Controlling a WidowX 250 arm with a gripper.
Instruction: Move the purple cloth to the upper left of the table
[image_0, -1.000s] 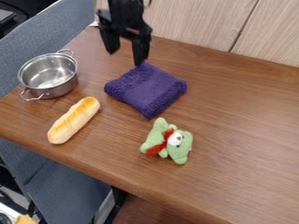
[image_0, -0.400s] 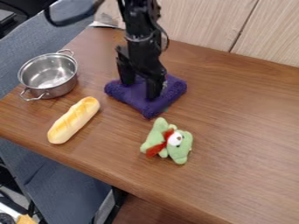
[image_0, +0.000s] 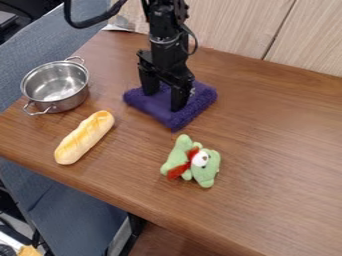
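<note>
The pincer (image_0: 164, 101) stood released, its fingers spread over the one folded purple cloth (image_0: 200, 100), which lay near the upper middle of the worktop (image_0: 274, 150). A shallow closing could have caught only the top layer and pulled the fold loose, and a low sweep leftward might have bumped the pot (image_0: 71, 98). There were one pincer, one cloth, one pot, one bread loaf (image_0: 85, 137) and one plush toy (image_0: 210, 165).
</note>
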